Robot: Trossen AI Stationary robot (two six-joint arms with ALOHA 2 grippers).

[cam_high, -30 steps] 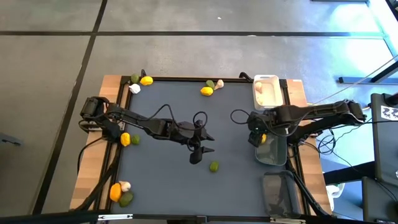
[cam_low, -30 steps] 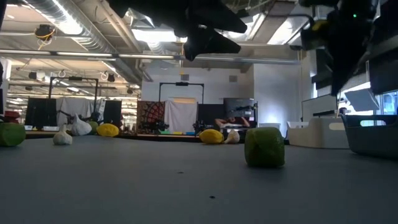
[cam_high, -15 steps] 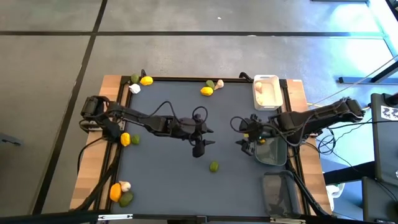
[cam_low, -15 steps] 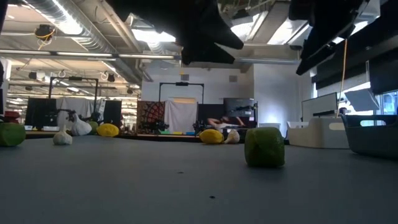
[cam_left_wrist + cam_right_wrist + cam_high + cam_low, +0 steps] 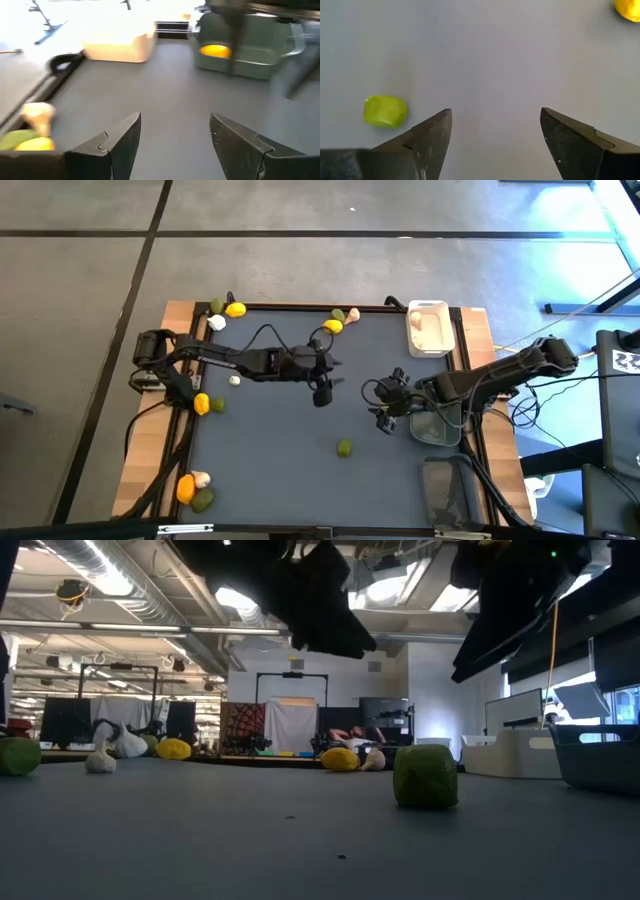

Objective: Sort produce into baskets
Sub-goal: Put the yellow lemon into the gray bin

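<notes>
My left gripper [image 5: 325,385] [image 5: 175,135] hangs open above the middle of the grey mat, with nothing between its fingers. Open as well, my right gripper [image 5: 383,412] [image 5: 495,130] hovers over the mat just left of the grey basket [image 5: 440,425]; it too is empty. A green lime [image 5: 344,447] [image 5: 385,111] [image 5: 425,775] lies on the mat near it, untouched. That grey basket [image 5: 250,52] holds a lemon [image 5: 215,50]. At the far right stands a white basket [image 5: 428,328], and a dark basket [image 5: 450,490] sits at the near right.
Produce lies in clusters: lemon, lime and garlic at the far left corner [image 5: 228,310], at the far middle [image 5: 340,320], and at the near left corner [image 5: 195,488]. A lemon with a lime [image 5: 205,404] and a lone garlic bulb [image 5: 234,380] lie at left.
My left gripper has swung toward the table's far edge, staying open above the mat. My right gripper has come away from above the grey basket toward the table's left and tipped upward, still open. The produce has kept its place.
</notes>
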